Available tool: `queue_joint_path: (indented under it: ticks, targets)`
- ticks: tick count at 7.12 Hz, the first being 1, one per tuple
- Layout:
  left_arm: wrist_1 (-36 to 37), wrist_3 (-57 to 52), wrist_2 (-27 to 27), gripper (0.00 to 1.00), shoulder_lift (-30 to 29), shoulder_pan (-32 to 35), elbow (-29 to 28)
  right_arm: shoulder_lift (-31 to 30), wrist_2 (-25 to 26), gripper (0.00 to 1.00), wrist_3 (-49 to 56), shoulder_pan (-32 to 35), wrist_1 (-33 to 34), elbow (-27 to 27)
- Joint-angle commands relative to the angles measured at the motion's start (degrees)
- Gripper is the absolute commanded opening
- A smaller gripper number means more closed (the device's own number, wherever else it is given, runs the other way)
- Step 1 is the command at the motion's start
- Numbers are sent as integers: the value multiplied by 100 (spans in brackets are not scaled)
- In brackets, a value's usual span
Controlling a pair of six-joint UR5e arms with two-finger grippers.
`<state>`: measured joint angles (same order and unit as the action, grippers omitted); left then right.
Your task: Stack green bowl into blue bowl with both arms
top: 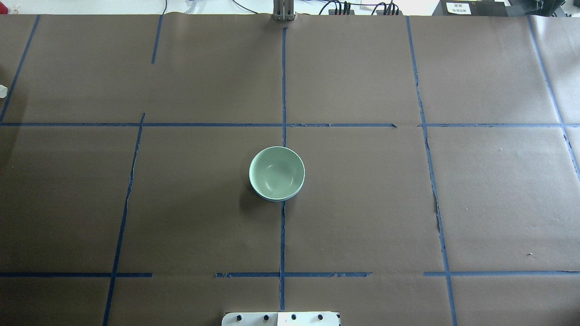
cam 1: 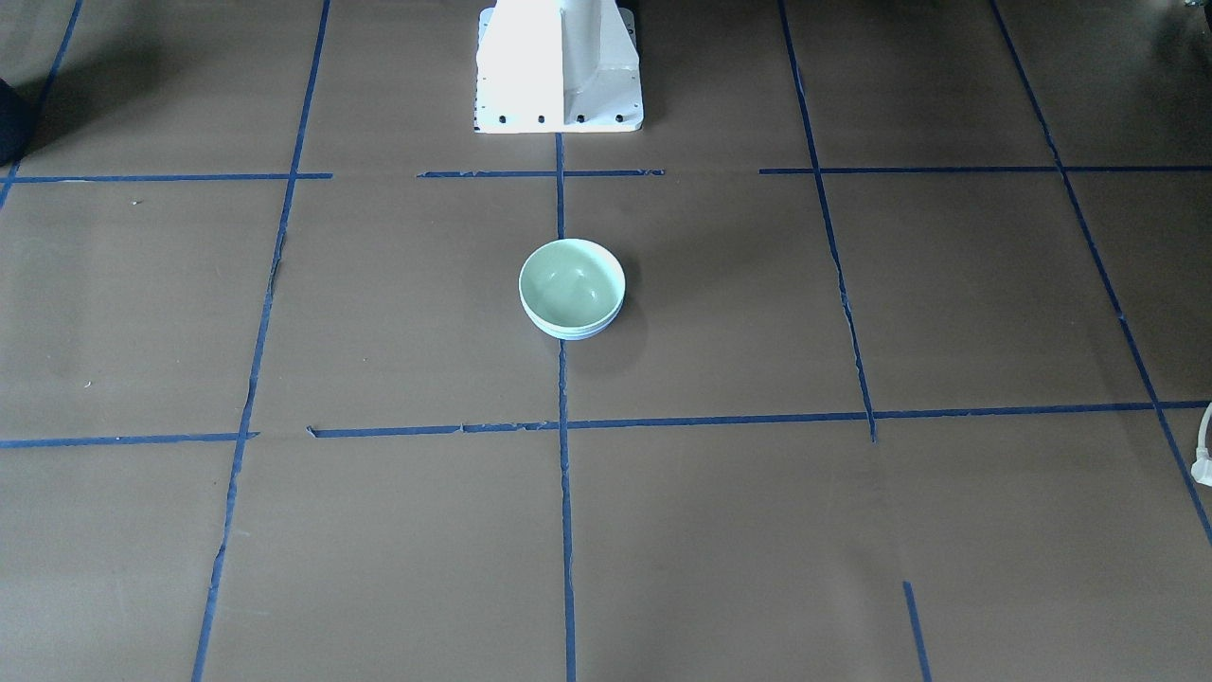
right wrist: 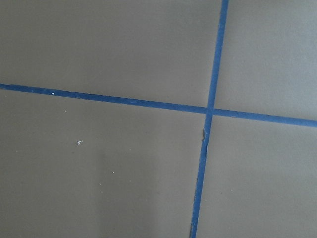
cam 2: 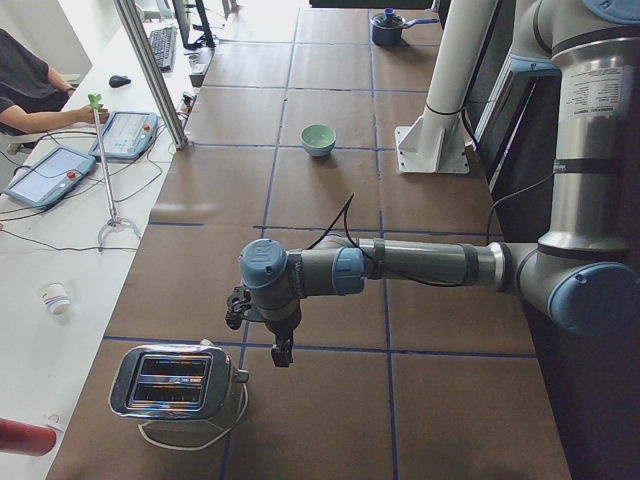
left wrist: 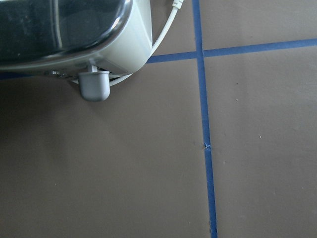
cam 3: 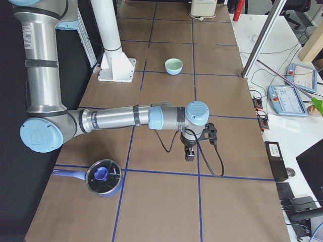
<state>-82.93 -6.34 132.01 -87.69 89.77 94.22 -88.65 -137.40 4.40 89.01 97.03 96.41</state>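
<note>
The green bowl (cam 1: 571,282) sits nested inside the blue bowl (cam 1: 573,332) at the middle of the table. Only a thin pale blue rim shows under it. The green bowl also shows in the overhead view (top: 276,172), with the blue rim (top: 276,198) below it. My left gripper (cam 2: 283,352) hangs over the table's left end near a toaster, far from the bowls. My right gripper (cam 3: 189,154) hangs over the table's right end, also far from them. Both show only in the side views, so I cannot tell whether they are open or shut. Neither wrist view shows fingers.
A silver toaster (cam 2: 175,380) with a white cord stands by the left gripper and also shows in the left wrist view (left wrist: 64,29). A blue pot with a glass lid (cam 3: 103,176) stands near the right arm. The white pedestal (cam 1: 559,66) stands behind the bowls.
</note>
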Motion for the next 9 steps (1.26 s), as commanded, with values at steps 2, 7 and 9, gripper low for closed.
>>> queue_joint_path:
  ticks: [2,7,9]
  targets:
    - [-13,151,192,100,84,93,-26,-100,-6,100,183,335,0,-218]
    - [-109,160,334,100,111,94,-18,-616,2,100,616,582,-670,-464]
    - [-109,160,326,100,103,94,-9,-637,3,100,562,582,-1011,-482]
